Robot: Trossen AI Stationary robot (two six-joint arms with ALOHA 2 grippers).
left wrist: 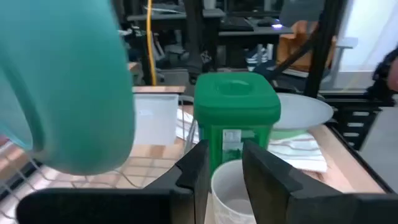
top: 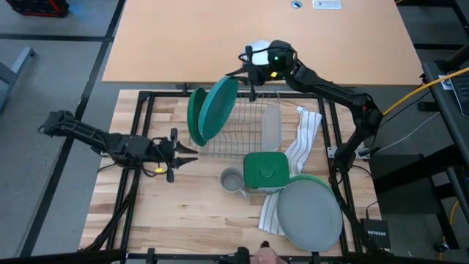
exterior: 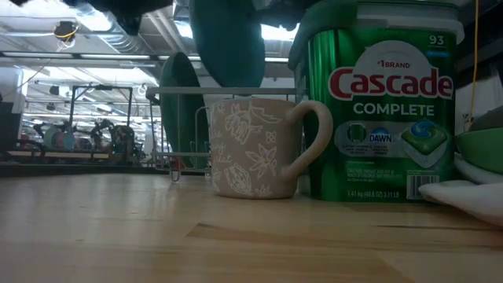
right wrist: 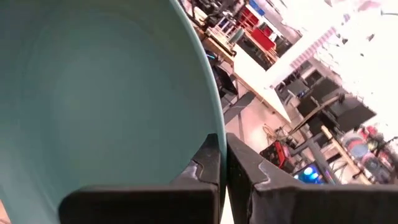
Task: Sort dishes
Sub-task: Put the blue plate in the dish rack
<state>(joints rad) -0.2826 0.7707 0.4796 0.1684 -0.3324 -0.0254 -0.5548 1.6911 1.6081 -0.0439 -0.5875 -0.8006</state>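
The right gripper (top: pixel 245 67) sits at the upper centre of the high view, its fingers pinched together on the rim of the teal plate (top: pixel 218 107). In the right wrist view the fingers (right wrist: pixel 208 165) close tight on that rim, with the teal plate (right wrist: pixel 99 93) filling the frame's left side. The plate hangs tilted above the wire dish rack (top: pixel 245 128) at the centre of the high view, and a dark green plate (top: pixel 196 117) stands on edge in the rack just left of it.

The left gripper (top: pixel 192 154) hovers at centre left over the counter (top: pixel 176 213), fingers apart and holding nothing, pointing toward the grey mug (top: pixel 231 180). In the left wrist view its fingers (left wrist: pixel 193 168) frame the mug (left wrist: pixel 230 193).

Right of the mug stands a green detergent tub (top: pixel 265 171); the low view shows the mug (exterior: pixel 259 148) just beside the tub (exterior: pixel 377 102). At the lower right of the high view a grey plate (top: pixel 309 213) lies on top of a light green plate (top: pixel 308 178), whose edge shows at the upper side. Both rest partly on a striped dish towel (top: pixel 302 136).
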